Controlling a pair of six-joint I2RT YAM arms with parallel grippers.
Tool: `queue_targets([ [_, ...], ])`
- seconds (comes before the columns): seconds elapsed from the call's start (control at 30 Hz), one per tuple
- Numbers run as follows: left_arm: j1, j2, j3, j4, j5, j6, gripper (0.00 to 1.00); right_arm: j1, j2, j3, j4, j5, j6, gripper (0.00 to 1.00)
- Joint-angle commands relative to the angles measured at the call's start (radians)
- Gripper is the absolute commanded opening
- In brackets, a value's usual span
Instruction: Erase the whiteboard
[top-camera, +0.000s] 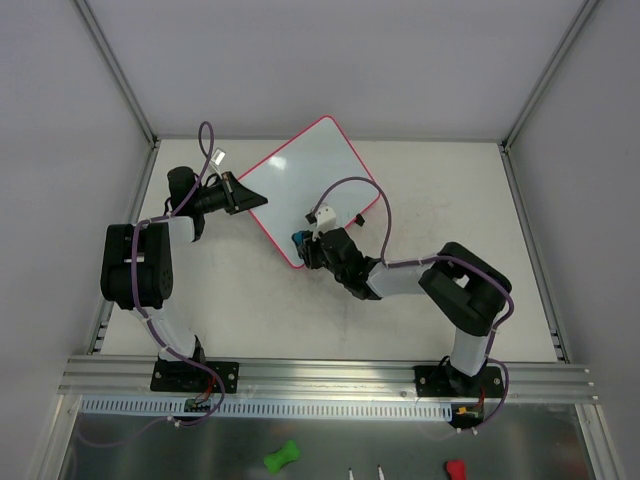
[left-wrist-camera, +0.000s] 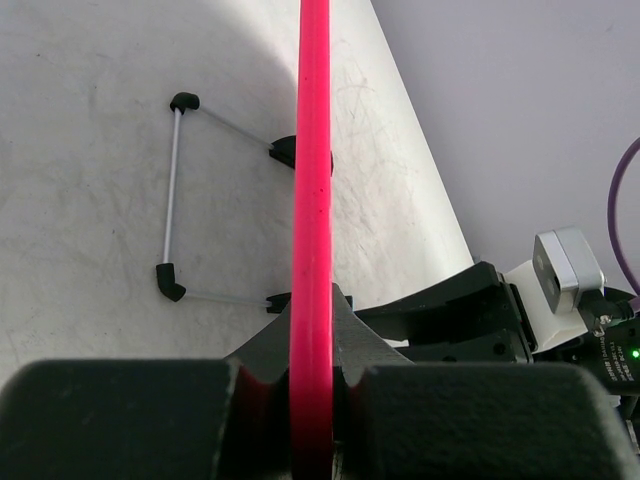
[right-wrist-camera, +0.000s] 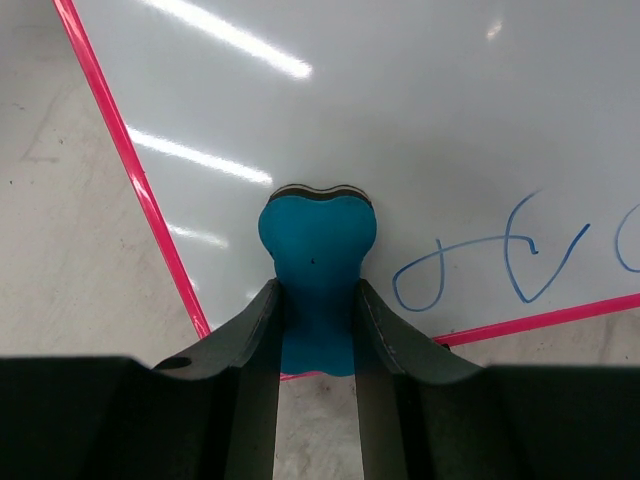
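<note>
Closest to the overhead camera, the rail (top-camera: 320, 372) carries both arm bases. Beyond it the whiteboard (top-camera: 315, 175) sits skewed at the middle-back of the table (top-camera: 420, 320). The left gripper (top-camera: 243, 196) is clamped on its left edge, and the right gripper (top-camera: 306, 246) holds a blue eraser (top-camera: 299, 238) at the board's near corner.

From the left wrist, the jaws are closed tight on the pink frame (left-wrist-camera: 312, 180), seen edge-on, with a wire stand (left-wrist-camera: 172, 190) behind it. That grip takes only the thin rim, so a hard push from the other arm could, I judge, pivot the board or pull it free.

From the right wrist, the jaws pinch the eraser by its waist, with its head against the board just inside the frame. Blue scribbles (right-wrist-camera: 500, 262) lie to its right, not yet wiped. A sideways stroke may twist the eraser in that narrow pinch. Run too low, it may catch the frame's bottom strip and slide off onto the table.
</note>
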Motion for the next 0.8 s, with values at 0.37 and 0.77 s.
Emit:
queue_targets([
  [0.37, -0.014, 0.022, 0.016, -0.013, 0.013, 0.007, 0.0, -0.142, 0.081, 0.029, -0.246, -0.113, 0.15, 0.0],
  [0.77, -0.013, 0.02, 0.013, -0.009, 0.017, 0.008, 0.0, -0.219, 0.068, 0.054, -0.321, -0.019, 0.273, 0.0],
])
